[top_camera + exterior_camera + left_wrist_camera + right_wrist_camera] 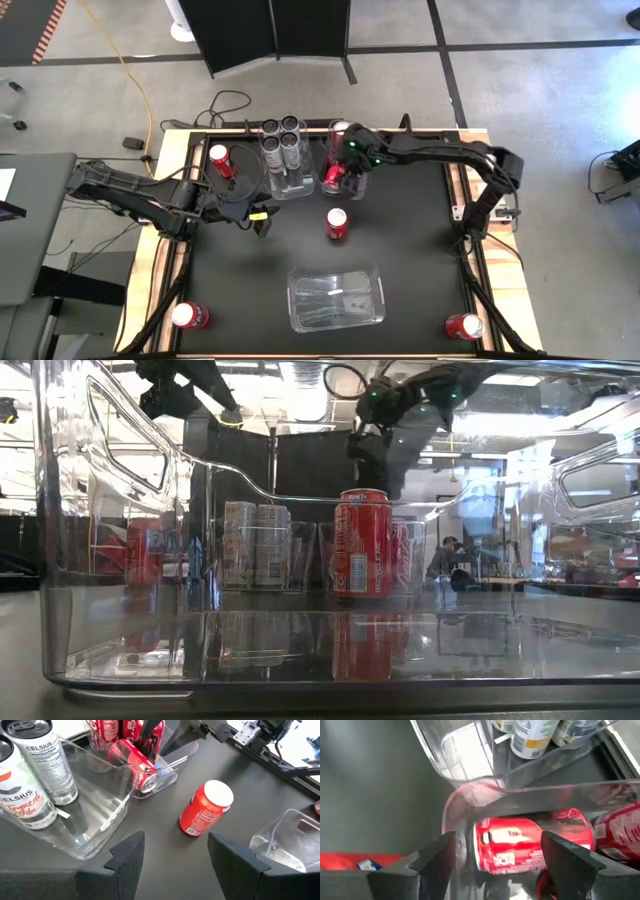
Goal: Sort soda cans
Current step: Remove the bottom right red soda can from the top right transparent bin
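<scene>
Several silver-grey soda cans [282, 148] stand in a clear bin [107, 815] at the table's far middle. Beside it, a second clear bin [470, 795] holds red soda cans, one of them lying on its side [510, 845]. My right gripper [497, 855] is open and reaches down into this bin [345, 178], a finger on each side of the lying can. One red can [337, 224] stands upright mid-table. My left gripper [262, 222] hangs open to the left of that upright can [205, 809], clear of it. My right gripper comes slanting down from the table's right, its open fingers [565, 857] on either side of the lying red can's body [535, 847]. Whether they touch it I cannot tell. The can lies on its side in the bin.
An empty clear bin [337, 297] sits at the table's near middle. Single red cans stand at the far left [220, 160], the near left corner [188, 316] and the near right corner [463, 326]. Wooden rails [165, 260] edge the table.
</scene>
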You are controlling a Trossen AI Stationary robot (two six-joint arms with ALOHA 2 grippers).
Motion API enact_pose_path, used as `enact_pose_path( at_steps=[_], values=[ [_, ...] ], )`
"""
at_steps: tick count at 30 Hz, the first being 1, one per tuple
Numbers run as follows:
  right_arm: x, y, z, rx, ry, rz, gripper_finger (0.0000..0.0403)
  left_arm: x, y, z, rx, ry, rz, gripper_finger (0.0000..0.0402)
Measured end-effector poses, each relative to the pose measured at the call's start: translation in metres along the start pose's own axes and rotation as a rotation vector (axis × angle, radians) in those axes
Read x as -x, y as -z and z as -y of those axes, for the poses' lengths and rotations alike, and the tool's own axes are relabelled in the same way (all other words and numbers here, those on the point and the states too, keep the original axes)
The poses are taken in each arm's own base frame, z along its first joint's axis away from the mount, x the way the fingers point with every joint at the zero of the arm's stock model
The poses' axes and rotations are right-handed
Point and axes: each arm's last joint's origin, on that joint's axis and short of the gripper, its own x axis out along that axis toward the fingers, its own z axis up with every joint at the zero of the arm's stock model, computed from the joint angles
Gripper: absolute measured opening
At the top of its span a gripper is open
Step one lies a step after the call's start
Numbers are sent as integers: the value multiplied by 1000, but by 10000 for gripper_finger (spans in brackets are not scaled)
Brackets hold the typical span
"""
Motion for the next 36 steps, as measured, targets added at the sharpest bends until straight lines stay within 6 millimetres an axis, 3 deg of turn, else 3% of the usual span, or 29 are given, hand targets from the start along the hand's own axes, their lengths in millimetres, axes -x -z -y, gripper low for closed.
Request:
enact_pose_path(
  at_steps=[8,12,17,26,32,36],
  values=[
    [4,-8,5,-18,75,-116,284,0,0,0,3,-1,-1,213],
    [28,-8,9,-37,214,-139,280,0,0,0,2,-2,-2,213],
    [55,-14,21,-177,337,-35,281,0,1,0,-7,-3,-4,213],
    [51,0,48,-525,310,-65,282,-1,0,-2,7,-13,-5,224],
    [43,2,50,-535,268,-42,287,-1,2,-4,-8,-29,-24,246],
    [40,5,53,-542,262,-70,326,-1,3,-5,-3,-42,-38,260]
  ],
)
